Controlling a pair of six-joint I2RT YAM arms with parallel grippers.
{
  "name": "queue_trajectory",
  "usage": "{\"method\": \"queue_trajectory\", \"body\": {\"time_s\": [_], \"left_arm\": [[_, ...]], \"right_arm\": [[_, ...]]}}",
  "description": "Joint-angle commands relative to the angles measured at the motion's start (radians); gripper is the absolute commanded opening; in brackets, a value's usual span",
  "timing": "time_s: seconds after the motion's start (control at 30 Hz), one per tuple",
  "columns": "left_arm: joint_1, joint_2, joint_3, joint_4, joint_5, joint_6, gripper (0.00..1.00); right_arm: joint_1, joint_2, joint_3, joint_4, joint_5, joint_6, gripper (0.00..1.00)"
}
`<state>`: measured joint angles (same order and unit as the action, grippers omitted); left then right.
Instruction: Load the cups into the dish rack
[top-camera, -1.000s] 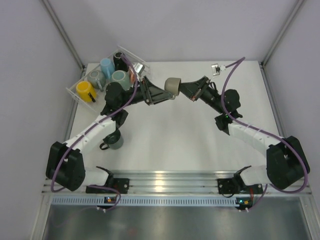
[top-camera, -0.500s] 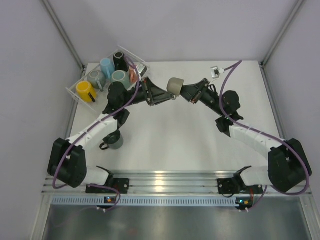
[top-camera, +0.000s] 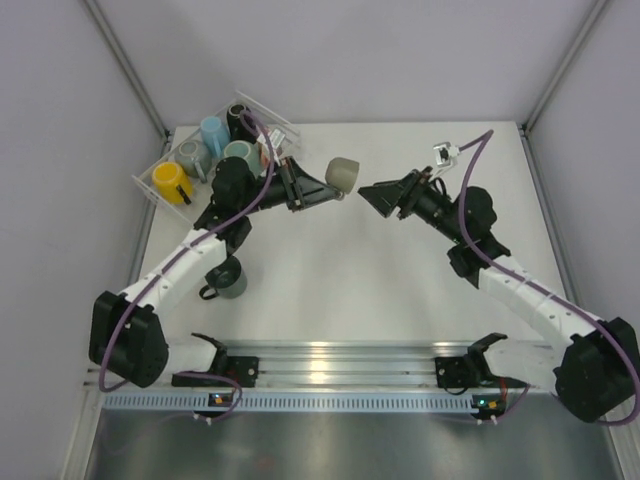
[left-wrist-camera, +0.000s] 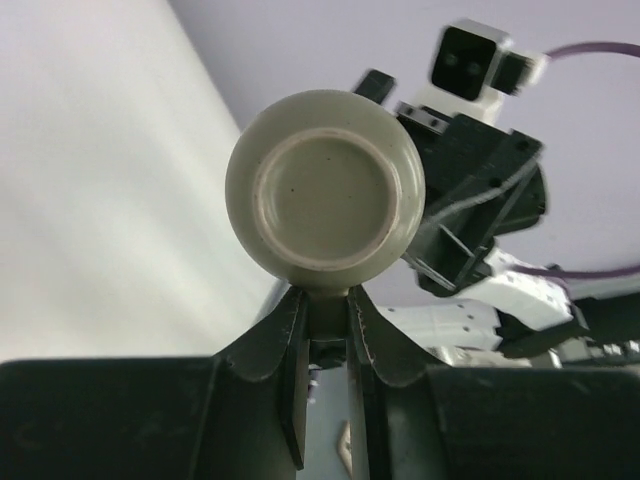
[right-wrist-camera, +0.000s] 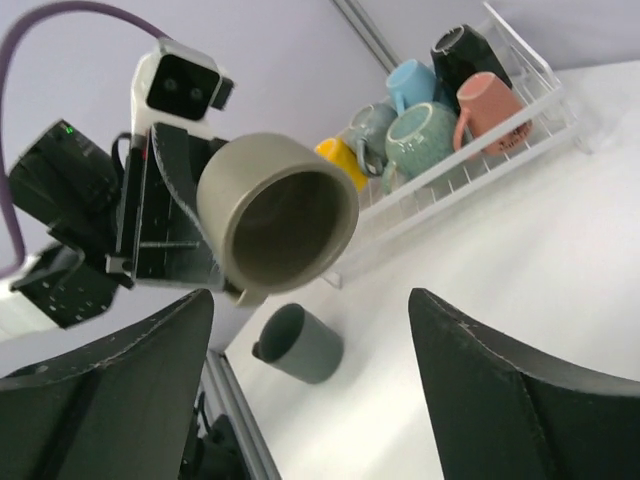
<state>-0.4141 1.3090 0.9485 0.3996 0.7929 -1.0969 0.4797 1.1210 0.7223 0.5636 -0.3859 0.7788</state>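
Since a second ago the right gripper (top-camera: 372, 198) has let go of the olive cup (top-camera: 343, 173) and drawn back toward its own side. Its jaws now stand wide apart with nothing between them. The left gripper (left-wrist-camera: 325, 312) alone carries the cup, its fingers pinched tight on the handle, so the body stays free to be set down. The cup lies sideways in the air with its mouth toward the right arm, just beside the clear dish rack (right-wrist-camera: 480, 150), where six cups already sit. A dark grey mug (top-camera: 228, 282) waits on the table (top-camera: 350, 290). This was probably a handover, because the rack lies within the left arm's reach.
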Motion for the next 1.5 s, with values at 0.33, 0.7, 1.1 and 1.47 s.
{"method": "queue_trajectory", "body": {"time_s": [0.33, 0.7, 1.1, 1.47], "left_arm": [[0.135, -0.034, 0.249, -0.695, -0.489, 0.629, 0.0], [0.37, 0.062, 0.263, -0.757, -0.819, 0.795, 0.0], [0.408, 0.246, 0.337, -0.757, -1.014, 0.851, 0.0], [0.443, 0.372, 0.409, -0.759, -1.037, 0.833, 0.0]], "right_arm": [[-0.015, -0.204, 0.072, -0.33, 0.165, -0.174, 0.99], [-0.018, -0.216, 0.091, -0.364, 0.16, -0.216, 0.99], [-0.023, -0.239, 0.088, -0.384, 0.16, -0.248, 0.99], [-0.029, -0.259, 0.085, -0.407, 0.165, -0.269, 0.99]]}}
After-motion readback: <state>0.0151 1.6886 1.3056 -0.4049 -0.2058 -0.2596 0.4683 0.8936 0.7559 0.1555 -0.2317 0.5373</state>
